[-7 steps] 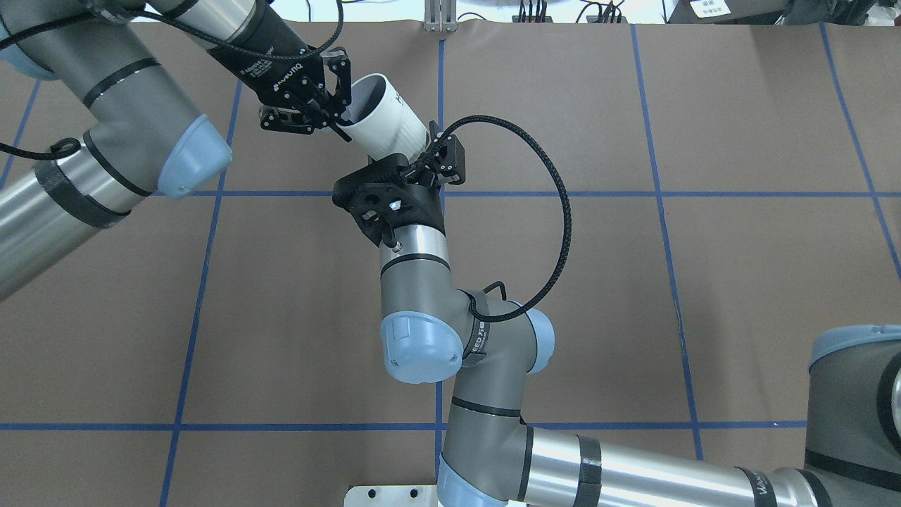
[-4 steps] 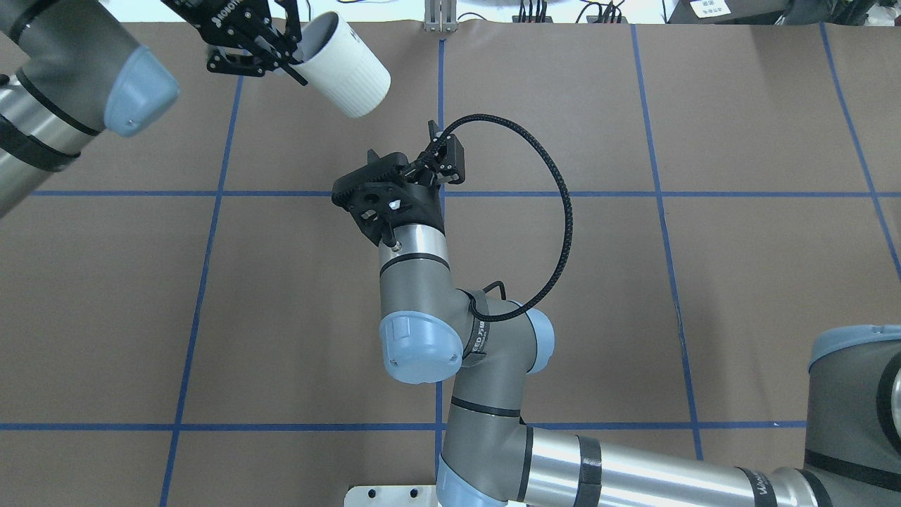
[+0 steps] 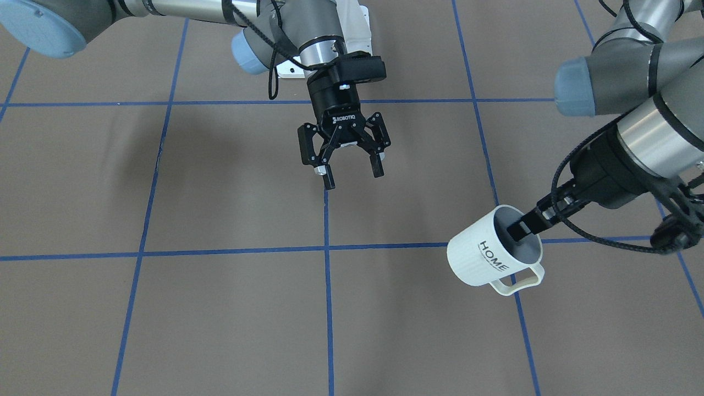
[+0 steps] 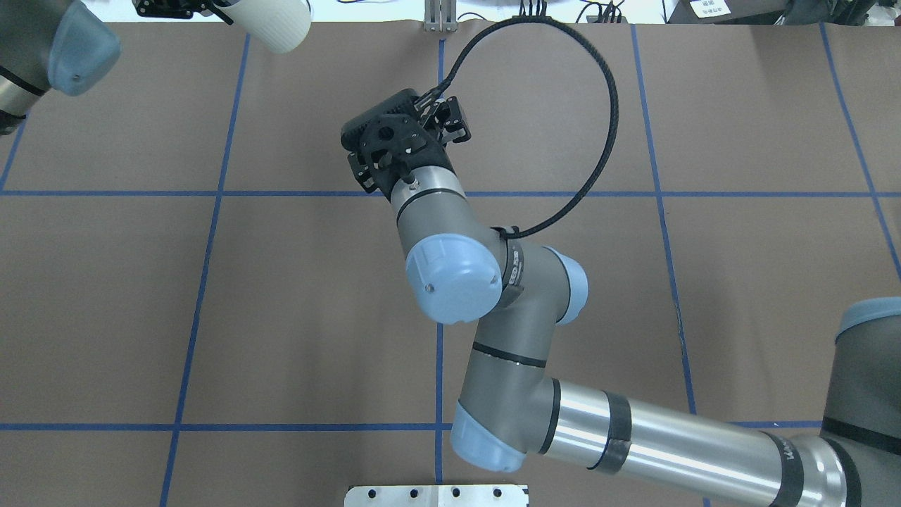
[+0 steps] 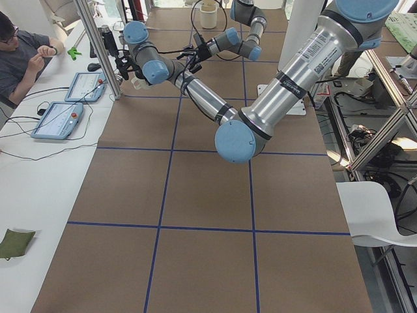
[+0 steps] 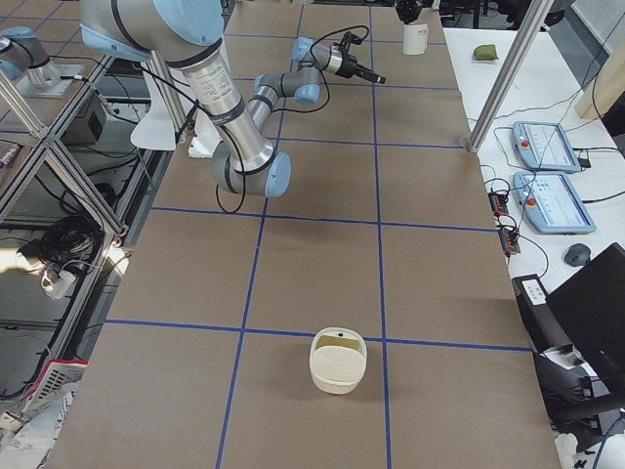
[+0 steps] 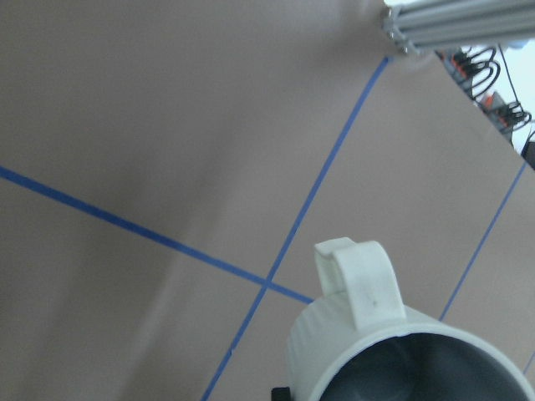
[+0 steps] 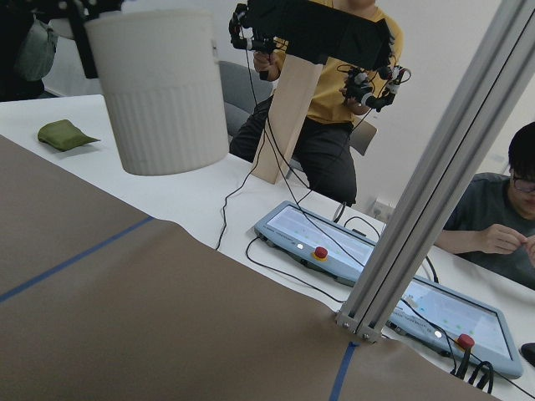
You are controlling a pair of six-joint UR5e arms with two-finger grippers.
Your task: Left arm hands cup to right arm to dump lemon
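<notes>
The cup (image 3: 481, 258), cream-white with "HOME" on its side, hangs tilted above the table. My left gripper (image 3: 521, 230) is shut on its rim, one finger inside the grey interior. The overhead view shows the cup (image 4: 271, 28) at the far left edge under the left gripper (image 4: 165, 7). Its handle (image 7: 359, 284) shows in the left wrist view. My right gripper (image 3: 352, 176) stands open and empty over the table's middle, well apart from the cup. From overhead the right gripper (image 4: 442, 123) is mostly hidden by its bracket. No lemon shows in the visible part of the cup.
A cream bowl (image 6: 338, 360) with something dull yellow inside sits near the table's right end. Beyond the far edge stand an aluminium post (image 8: 426, 192), control tablets (image 8: 322, 242) on a white bench, a green cloth (image 8: 65, 134) and seated people (image 5: 23, 55).
The cup was between both grippers a second ago. My left arm has carried it away to the far left edge. The right arm has turned its wrist slightly, holding nothing.
</notes>
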